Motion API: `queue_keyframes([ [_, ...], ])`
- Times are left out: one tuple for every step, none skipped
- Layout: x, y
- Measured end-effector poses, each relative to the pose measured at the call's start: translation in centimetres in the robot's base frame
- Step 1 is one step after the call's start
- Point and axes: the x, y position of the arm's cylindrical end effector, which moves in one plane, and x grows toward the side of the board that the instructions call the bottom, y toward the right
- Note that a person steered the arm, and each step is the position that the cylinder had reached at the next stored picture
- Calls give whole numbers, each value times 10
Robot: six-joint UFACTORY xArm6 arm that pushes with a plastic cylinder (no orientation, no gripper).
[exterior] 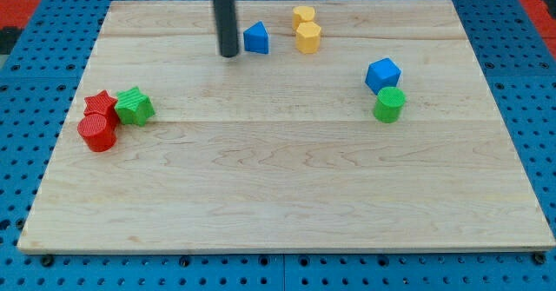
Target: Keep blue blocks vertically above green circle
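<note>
A green circle stands at the board's right. A blue cube sits just above it, touching or nearly touching. A blue triangle-shaped block lies near the view's top, left of centre-right. My tip stands just left of the blue triangle, a small gap away, far left of the green circle.
Two yellow blocks stand one just behind the other, right of the blue triangle. At the view's left a red star, a green star and a red cylinder sit clustered. The wooden board lies on a blue pegboard.
</note>
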Motion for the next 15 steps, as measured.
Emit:
queue_keyframes([
  [-40, -21],
  [-20, 51],
  [-3, 117],
  [-3, 153],
  [-3, 169],
  [-2, 180],
  [0, 199],
  [16, 203],
  [26, 203],
  [27, 201],
  [39, 178],
  [57, 179],
  [72, 185],
  [61, 190],
  [60, 212],
])
